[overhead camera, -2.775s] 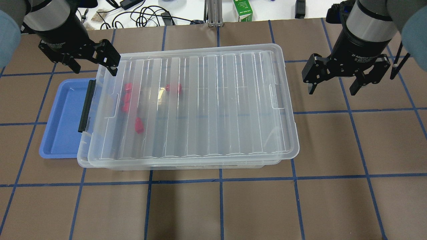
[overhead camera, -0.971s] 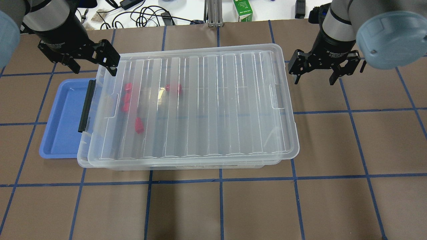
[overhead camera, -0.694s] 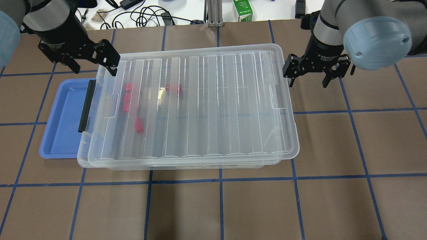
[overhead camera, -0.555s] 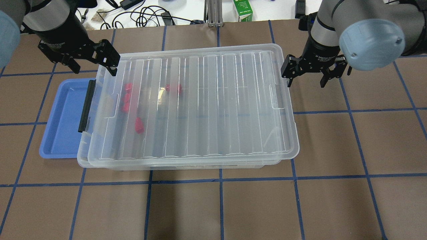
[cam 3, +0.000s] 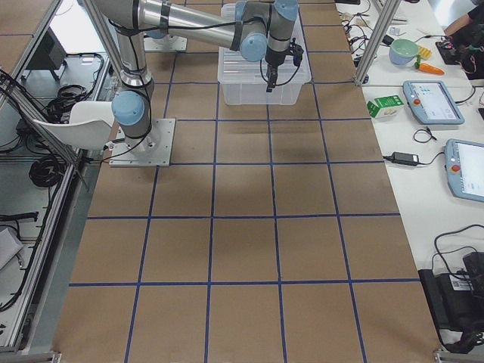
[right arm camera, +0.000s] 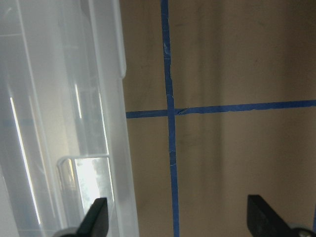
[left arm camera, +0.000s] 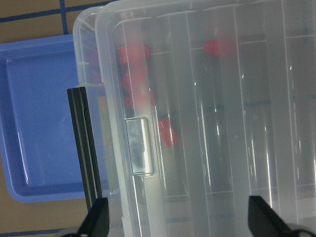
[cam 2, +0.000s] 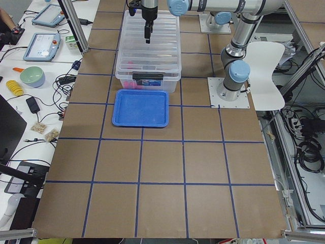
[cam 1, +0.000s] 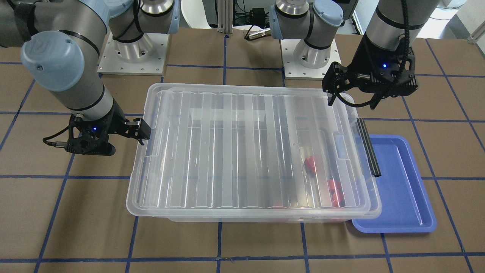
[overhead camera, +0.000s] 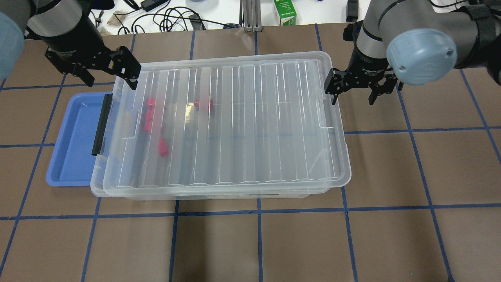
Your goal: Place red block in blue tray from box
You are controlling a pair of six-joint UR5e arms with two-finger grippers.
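R gripper (overhead camera: 351, 101): jaws spread, nothing held, at the box's 2 o'clock corner, one finger over the lid (overhead camera: 242, 117) edge, the other over the table (overhead camera: 391, 176). L gripper (overhead camera: 111, 82): also wide and empty, over the 10 o'clock corner. The lid's on, so the step looks like lid removal. To do it well, drop R so its fingers straddle the lid lip only, not the box (overhead camera: 211, 194) rim beneath, and lift level w/ L at the opposite end. Black bar (overhead camera: 101, 125) at 9 o'clock: can't tell if it latches. Red block (overhead camera: 163, 147) lies inside toward 9 o'clock, w/ others. Blue tray (overhead camera: 70, 156) sits just beside that end.
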